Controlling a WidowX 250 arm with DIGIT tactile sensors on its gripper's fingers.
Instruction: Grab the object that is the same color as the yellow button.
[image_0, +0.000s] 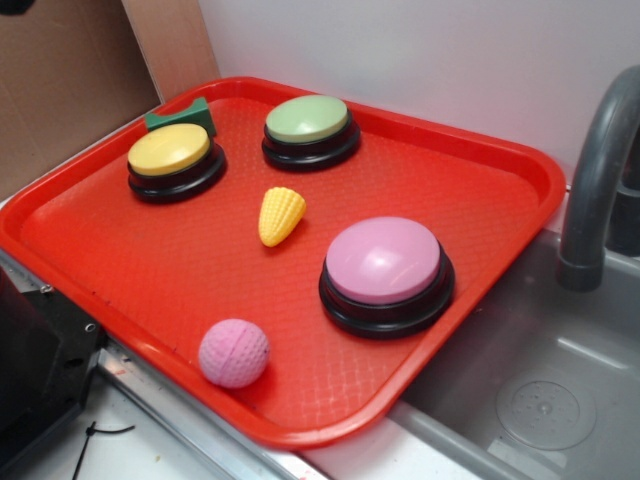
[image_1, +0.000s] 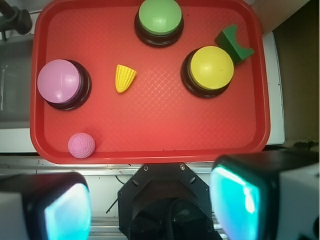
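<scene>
hand (image_1: 142, 205) well apart from corn (image_1: 124, 78)

Yellow bumpy corn cob (image_0: 281, 215), yellow-topped button (image_0: 171, 152) on black base, red cross-hatched tray (image_0: 150, 270)

The gripper (image_1: 145, 207) showed only as two blurred fingers cut off by the wrist view's bottom edge. In the exterior view, the yellow button (image_0: 172, 152) hid part of the green block (image_0: 183, 116), and the frame cropped the faucet (image_0: 600, 170)

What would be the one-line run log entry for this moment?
phase: before approach | gripper: open, high above tray | target: corn cob, lying free between buttons | yellow button: untouched
</scene>
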